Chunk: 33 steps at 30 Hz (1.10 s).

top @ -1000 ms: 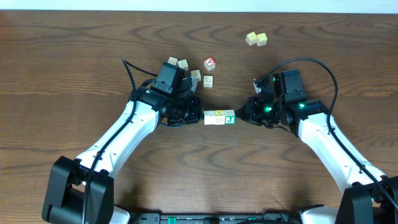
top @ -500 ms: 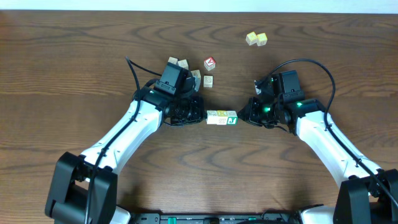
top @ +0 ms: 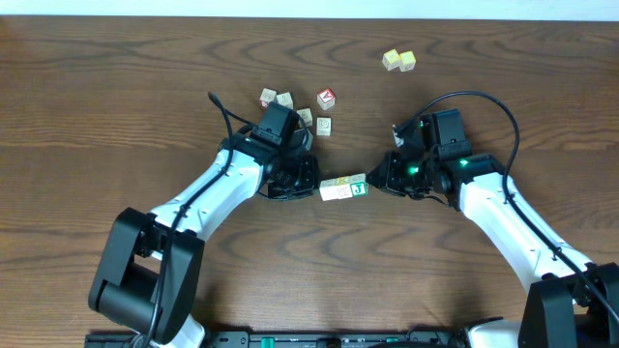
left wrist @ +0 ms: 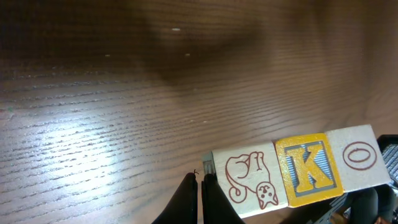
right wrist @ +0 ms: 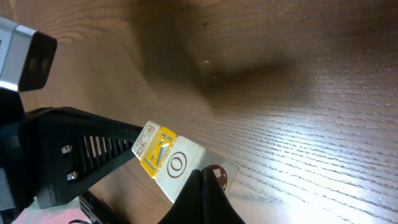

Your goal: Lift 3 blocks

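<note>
Three blocks form one tilted row between my two grippers. In the overhead view they are a whitish cube (top: 330, 192), a yellow-faced cube (top: 344, 185) and a cube with a green J (top: 359, 189). The left wrist view shows a cat face (left wrist: 249, 180), a yellow K (left wrist: 308, 171) and an O (left wrist: 357, 158). My left gripper (top: 315, 184) (left wrist: 200, 186) is shut, its tips against the row's left end. My right gripper (top: 373, 179) (right wrist: 204, 175) is shut, its tips pressed on the O block's (right wrist: 180, 165) end. Whether the row is off the table I cannot tell.
A red-faced cube (top: 327, 98) and several whitish cubes (top: 284, 100) lie just behind the left arm. A pair of pale yellow cubes (top: 398, 60) sits at the far right. The wooden table (top: 116, 116) stretches around them.
The left arm has swung in toward the right. The row of blocks has turned, its left end now lower. The right gripper has barely moved.
</note>
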Each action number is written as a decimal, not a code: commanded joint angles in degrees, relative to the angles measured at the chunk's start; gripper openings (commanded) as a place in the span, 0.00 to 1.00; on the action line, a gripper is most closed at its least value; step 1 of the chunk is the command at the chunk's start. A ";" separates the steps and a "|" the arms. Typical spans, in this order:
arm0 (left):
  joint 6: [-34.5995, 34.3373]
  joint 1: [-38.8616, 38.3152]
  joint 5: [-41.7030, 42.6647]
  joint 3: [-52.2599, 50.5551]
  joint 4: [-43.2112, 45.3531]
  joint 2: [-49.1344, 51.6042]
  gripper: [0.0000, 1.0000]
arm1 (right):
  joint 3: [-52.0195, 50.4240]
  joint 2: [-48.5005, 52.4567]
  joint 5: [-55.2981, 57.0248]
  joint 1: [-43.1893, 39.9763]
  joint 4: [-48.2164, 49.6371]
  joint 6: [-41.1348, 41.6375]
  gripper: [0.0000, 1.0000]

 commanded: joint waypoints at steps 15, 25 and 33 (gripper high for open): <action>-0.31 -4.52 6.08 2.97 2.78 -0.55 0.07 | -7.45 0.07 -7.74 2.86 8.15 2.16 0.01; -1.99 -6.36 2.78 2.97 2.99 -0.55 0.07 | -7.45 0.11 -7.17 2.86 8.59 2.16 0.01; -2.01 -6.36 1.66 1.90 3.02 -0.52 0.07 | -7.50 2.29 -6.93 2.86 8.96 2.16 0.01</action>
